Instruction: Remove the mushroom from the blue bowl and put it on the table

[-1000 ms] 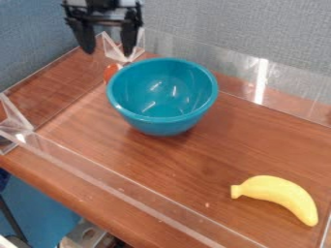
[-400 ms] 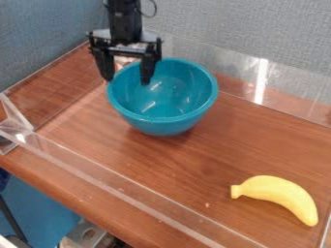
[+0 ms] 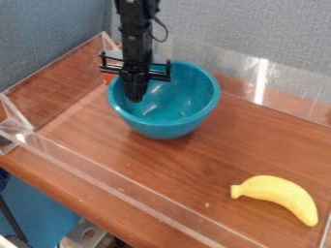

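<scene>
The teal-blue bowl (image 3: 185, 105) stands at the back left of the wood-grain table (image 3: 123, 170). My gripper (image 3: 137, 98) comes straight down into the bowl's left side. Its black fingers are drawn together near the inner wall. The mushroom is hidden; I cannot see whether anything sits between the fingers.
A yellow banana (image 3: 277, 200) lies at the front right of the table. Low clear acrylic walls (image 3: 77, 155) border the tabletop, with a taller panel (image 3: 246, 73) behind the bowl. Bare wood lies between the bowl and the banana.
The gripper moved right from behind the bowl's left rim and dropped into the bowl. Its fingers went from spread wide to drawn together.
</scene>
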Action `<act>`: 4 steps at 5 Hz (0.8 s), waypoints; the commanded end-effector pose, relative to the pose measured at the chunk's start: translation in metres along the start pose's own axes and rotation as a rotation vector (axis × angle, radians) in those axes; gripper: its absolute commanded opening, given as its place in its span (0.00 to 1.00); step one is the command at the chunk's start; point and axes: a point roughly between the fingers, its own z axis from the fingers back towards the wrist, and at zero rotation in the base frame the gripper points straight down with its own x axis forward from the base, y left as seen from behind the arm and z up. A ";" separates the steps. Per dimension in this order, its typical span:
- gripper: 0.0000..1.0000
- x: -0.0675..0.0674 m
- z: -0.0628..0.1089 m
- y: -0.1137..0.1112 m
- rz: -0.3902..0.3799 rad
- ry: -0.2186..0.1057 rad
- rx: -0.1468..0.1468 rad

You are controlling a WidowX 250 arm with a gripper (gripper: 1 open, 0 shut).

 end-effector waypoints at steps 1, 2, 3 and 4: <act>0.00 0.003 0.038 0.007 0.017 -0.070 -0.041; 0.00 0.002 0.063 0.017 0.041 -0.097 -0.082; 0.00 0.003 0.084 0.047 0.118 -0.125 -0.099; 0.00 0.000 0.094 0.081 0.201 -0.138 -0.102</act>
